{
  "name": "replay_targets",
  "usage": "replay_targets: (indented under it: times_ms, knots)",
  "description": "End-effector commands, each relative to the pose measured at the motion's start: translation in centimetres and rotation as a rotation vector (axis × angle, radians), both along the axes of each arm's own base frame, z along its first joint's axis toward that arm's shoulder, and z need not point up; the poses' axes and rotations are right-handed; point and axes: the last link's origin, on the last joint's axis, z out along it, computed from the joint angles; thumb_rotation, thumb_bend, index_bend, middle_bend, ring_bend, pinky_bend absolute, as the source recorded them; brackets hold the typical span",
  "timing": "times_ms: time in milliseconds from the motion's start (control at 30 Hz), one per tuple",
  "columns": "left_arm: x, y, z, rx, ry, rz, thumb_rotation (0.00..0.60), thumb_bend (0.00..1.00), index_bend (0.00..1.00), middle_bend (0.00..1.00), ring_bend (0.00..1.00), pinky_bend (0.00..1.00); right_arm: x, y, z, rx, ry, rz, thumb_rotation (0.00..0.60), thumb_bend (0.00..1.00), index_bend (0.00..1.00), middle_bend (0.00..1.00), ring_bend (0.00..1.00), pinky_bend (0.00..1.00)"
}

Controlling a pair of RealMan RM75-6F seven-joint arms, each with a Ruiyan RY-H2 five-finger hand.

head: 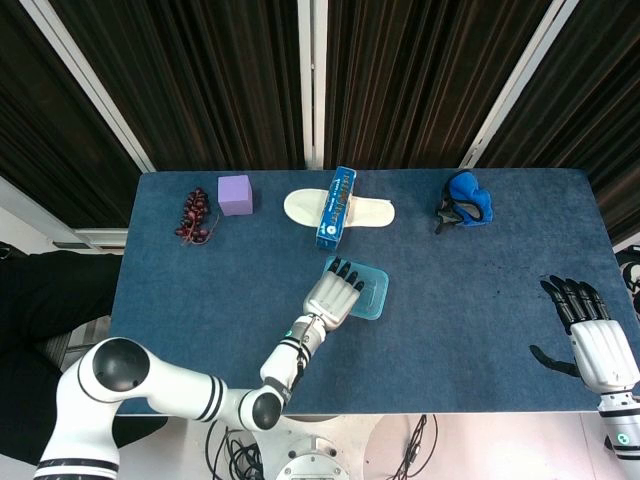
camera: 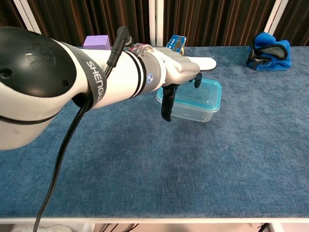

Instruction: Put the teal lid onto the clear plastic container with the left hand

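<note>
I have my left hand hovering over the near-left part of the clear plastic container, palm down, its fingers spread loosely and hanging toward the blue surface. It grips nothing that I can see. In the chest view the thumb hangs in front of the container's near-left corner, but I cannot tell whether it touches the wall.

The teal lid sits on top of the container, its rim lying level along the walls in the chest view. From the head view my hand covers the lid's left half. The container stands near the middle of the surface, slightly toward my side.

My right hand is far off at the right edge of the surface, palm down with the fingers apart, holding nothing.

Along the far edge I see a bunch of dark grapes, a purple cube just beside it, a white shoe insole with a blue box lying across it, and a blue cloth to the right.
</note>
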Motion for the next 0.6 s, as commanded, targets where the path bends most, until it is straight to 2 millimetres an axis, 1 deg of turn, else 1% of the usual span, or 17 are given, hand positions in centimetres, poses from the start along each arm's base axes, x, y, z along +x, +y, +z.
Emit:
replay_targets:
  times_ms: [33,400,500,600]
  knots:
    - [-0.1,0.1,0.1,0.006,0.002,0.004,0.6,0.0,0.18,0.11,0.0,0.04,0.0,0.0,0.0,-0.001,0.0,-0.001,0.6,0.12,0.0,0.06,0.0,0.0]
    - [-0.5,-0.2,0.0,0.0,0.005,0.011,0.6,0.0,0.18,0.11,0.0,0.04,0.1,0.1,0.1,-0.003,0.0,0.002,0.6,0.12,0.0,0.06,0.0,0.0]
    - [-0.2,-0.4,0.7,-0.001,-0.042,0.005,0.6,0.0,0.18,0.11,0.0,0.04,0.1,0.2,0.2,-0.008,-0.001,0.005,0.6,0.12,0.0,0.06,0.0,0.0]
    - [-0.5,-1.0,1.8,0.004,-0.063,-0.049,0.6,0.0,0.18,0.12,0.0,0.04,0.1,0.3,0.3,-0.01,0.002,0.005,0.6,0.12,0.0,0.06,0.0,0.0]
